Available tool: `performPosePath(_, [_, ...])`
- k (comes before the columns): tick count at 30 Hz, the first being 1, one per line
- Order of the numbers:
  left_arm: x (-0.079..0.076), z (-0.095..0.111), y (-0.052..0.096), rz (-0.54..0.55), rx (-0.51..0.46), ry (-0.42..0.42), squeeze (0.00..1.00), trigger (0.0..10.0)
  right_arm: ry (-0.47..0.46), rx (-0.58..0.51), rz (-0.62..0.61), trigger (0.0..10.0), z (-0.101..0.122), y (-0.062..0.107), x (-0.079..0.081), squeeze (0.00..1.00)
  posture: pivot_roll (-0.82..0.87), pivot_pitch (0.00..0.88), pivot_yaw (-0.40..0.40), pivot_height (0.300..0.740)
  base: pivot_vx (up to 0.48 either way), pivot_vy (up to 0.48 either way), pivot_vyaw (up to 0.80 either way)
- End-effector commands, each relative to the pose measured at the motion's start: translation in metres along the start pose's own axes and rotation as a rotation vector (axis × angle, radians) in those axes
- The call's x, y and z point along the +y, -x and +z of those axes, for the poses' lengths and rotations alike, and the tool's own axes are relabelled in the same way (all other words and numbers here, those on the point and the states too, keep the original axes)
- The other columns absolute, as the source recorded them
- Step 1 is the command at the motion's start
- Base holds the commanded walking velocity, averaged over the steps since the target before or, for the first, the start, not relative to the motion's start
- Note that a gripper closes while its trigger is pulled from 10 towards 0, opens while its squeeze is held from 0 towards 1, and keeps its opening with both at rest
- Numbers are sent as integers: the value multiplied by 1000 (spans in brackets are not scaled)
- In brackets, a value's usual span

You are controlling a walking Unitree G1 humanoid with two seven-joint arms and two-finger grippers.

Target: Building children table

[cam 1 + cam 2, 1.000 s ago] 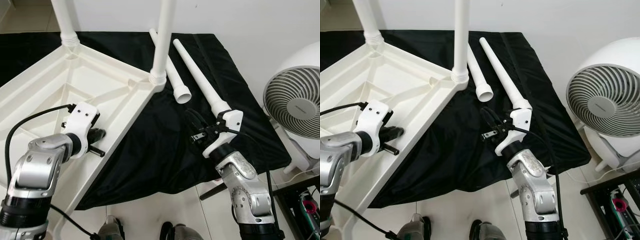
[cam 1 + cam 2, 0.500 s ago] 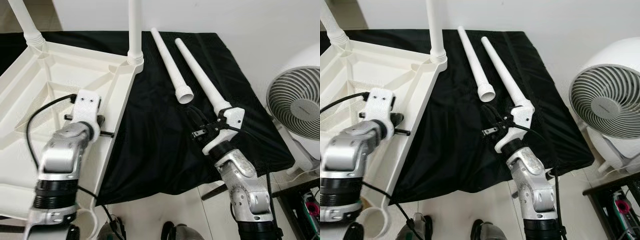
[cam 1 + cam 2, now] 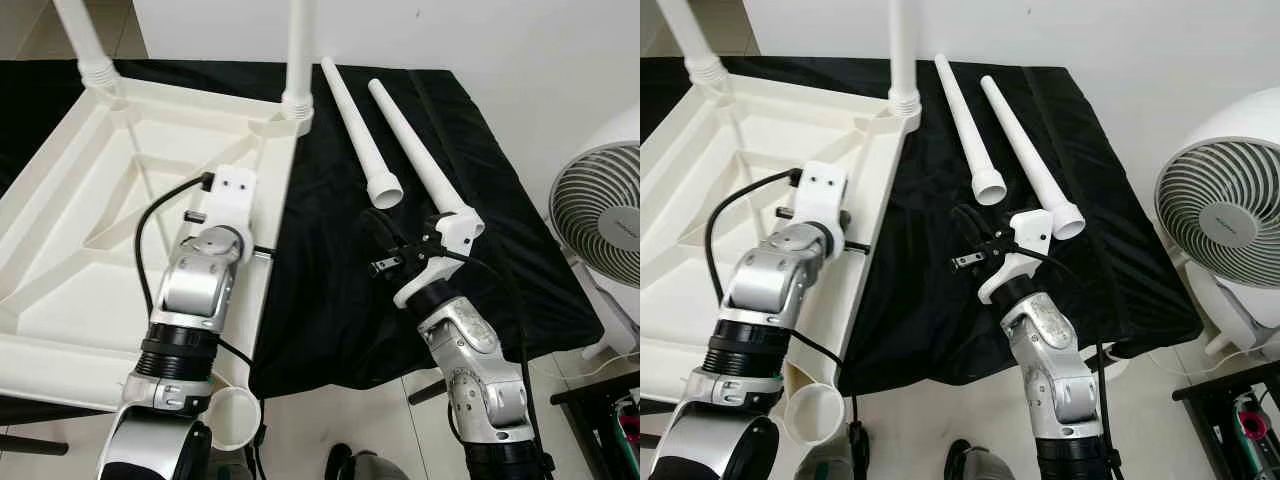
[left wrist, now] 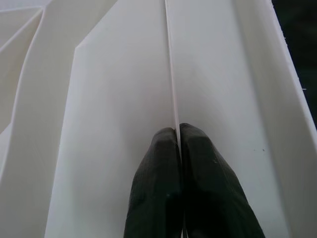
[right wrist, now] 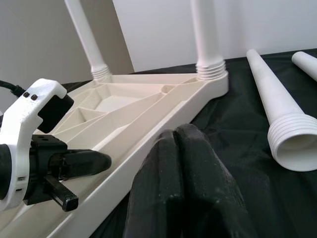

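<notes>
your left claw [image 4: 179,148] is pinching the upturned table's [image 3: 90,200] thin rib; right claw [image 5: 177,144] (fingers pressed together) is hovering over the black cloth [image 3: 330,280].

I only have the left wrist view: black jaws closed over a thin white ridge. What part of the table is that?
Observer: The left gripper is clamped on a thin inner rib of the upside-down white plastic tabletop, roughly midway along it.
Operator: How many legs are in?
Observer: Two upright white tapered plastic legs stand in the far corner sockets.
Operator: And the other two?
Observer: Two loose white legs lie side by side on the black cloth, just beyond the right gripper, whose jaws are shut and empty.
</notes>
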State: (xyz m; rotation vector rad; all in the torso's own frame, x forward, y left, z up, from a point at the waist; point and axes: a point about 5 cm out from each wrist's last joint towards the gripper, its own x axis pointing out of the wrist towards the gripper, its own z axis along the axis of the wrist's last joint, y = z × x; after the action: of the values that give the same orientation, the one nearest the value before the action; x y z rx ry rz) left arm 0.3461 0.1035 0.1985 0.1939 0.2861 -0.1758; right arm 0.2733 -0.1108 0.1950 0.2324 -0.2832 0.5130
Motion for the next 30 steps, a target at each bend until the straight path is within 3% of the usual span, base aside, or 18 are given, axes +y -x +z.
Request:
performPosePath(1, [-13,32,8,-89,-249,-51,35,10000,1,-3,-21,10000,-1,4,-2,0,111,156,-56,740,0,0,0])
performPosePath(2, [-13,33,8,-96,-261,-59,416,10000,1,-4,-22,10000,-2,4,-2,0,111,156,-56,740,0,0,0])
performPosePath(3, [-13,33,8,-96,-261,-59,416,10000,1,-4,-22,10000,-2,4,-2,0,111,156,-56,740,0,0,0])
performPosePath(4, [-11,32,8,-103,-257,-50,1000,10000,2,-4,-23,10000,-2,4,-2,0,111,156,-55,740,0,0,0])
performPosePath(10, [0,39,10,-87,-298,-37,1000,10000,5,-8,-28,10000,-2,4,-2,0,114,152,-55,740,0,0,0])
performPosePath(11, [4,44,13,-88,-329,-35,949,10000,7,-10,-29,10000,-2,4,-2,0,115,151,-57,740,0,0,0])
performPosePath(12, [7,48,16,-91,-354,-39,0,10000,10,-12,-29,10000,-2,4,-1,0,117,151,-58,740,0,0,0])
performPosePath(19, [19,52,30,-138,-393,-75,0,10000,14,-14,-30,10000,-3,5,0,0,120,151,-60,740,0,0,0])
performPosePath(26, [65,37,52,-114,-318,-136,0,10000,37,-2,-42,10000,-6,7,-5,0,137,147,-73,740,0,0,0])
performPosePath(30, [73,28,63,-172,-262,-142,0,10000,49,3,-41,10000,-7,5,-9,0,150,149,-80,740,0,0,0])
